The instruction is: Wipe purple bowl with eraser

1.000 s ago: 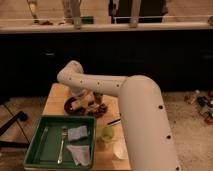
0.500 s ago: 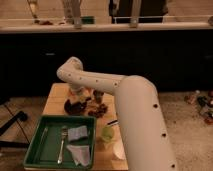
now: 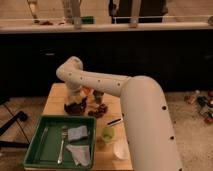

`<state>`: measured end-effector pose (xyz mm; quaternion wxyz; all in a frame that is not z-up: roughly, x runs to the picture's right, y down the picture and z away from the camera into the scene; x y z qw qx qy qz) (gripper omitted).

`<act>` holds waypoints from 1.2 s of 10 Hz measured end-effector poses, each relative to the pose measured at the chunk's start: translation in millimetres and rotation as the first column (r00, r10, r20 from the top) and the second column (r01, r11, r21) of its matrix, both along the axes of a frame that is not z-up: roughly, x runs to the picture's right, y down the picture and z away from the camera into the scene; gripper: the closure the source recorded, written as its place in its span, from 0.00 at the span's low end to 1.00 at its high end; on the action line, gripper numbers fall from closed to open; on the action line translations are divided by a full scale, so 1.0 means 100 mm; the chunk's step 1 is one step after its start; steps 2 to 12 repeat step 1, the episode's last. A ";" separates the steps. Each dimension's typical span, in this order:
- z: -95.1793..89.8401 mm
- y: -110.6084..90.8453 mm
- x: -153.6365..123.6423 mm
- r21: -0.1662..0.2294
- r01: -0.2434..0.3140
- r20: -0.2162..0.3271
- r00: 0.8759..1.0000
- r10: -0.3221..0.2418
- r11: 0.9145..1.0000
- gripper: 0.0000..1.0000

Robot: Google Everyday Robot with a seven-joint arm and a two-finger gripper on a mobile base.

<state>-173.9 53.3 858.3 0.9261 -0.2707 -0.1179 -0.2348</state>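
Observation:
The purple bowl (image 3: 75, 106), dark, shallow and round, sits on the wooden table (image 3: 56, 96) just behind the green tray. My gripper (image 3: 74, 96) hangs down from the white arm's bend and sits right over the bowl, well above its rim. The eraser cannot be made out; if it is at the gripper, it is hidden there. The white arm (image 3: 100, 82) crosses the table from the lower right and covers its right side.
A green tray (image 3: 37, 150) at the front left holds a fork (image 3: 63, 142) and two cloths (image 3: 78, 133). A light green cup (image 3: 107, 134) and a small white cup (image 3: 120, 149) stand at the front right. A dark reddish-brown object (image 3: 97, 111) and a black pen-like stick (image 3: 114, 121) lie beside the bowl.
The arm's bend has shifted a little while the gripper has stayed over the purple bowl. The other things on the table have not moved.

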 end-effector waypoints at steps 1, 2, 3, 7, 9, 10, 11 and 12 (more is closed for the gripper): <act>-0.02 0.04 0.00 -0.012 0.008 0.011 1.000 -0.007 1.000 1.00; -0.02 0.04 0.00 -0.012 0.008 0.011 1.000 -0.007 1.000 1.00; -0.02 0.04 0.00 -0.012 0.008 0.011 1.000 -0.007 1.000 1.00; -0.02 0.04 0.00 -0.012 0.008 0.011 1.000 -0.007 1.000 1.00; -0.02 0.04 0.00 -0.012 0.008 0.011 1.000 -0.007 1.000 1.00; -0.02 0.04 0.00 -0.012 0.008 0.011 1.000 -0.007 1.000 1.00; -0.02 0.04 0.00 -0.012 0.008 0.011 1.000 -0.007 1.000 1.00; -0.02 0.04 0.00 -0.012 0.008 0.011 1.000 -0.007 1.000 1.00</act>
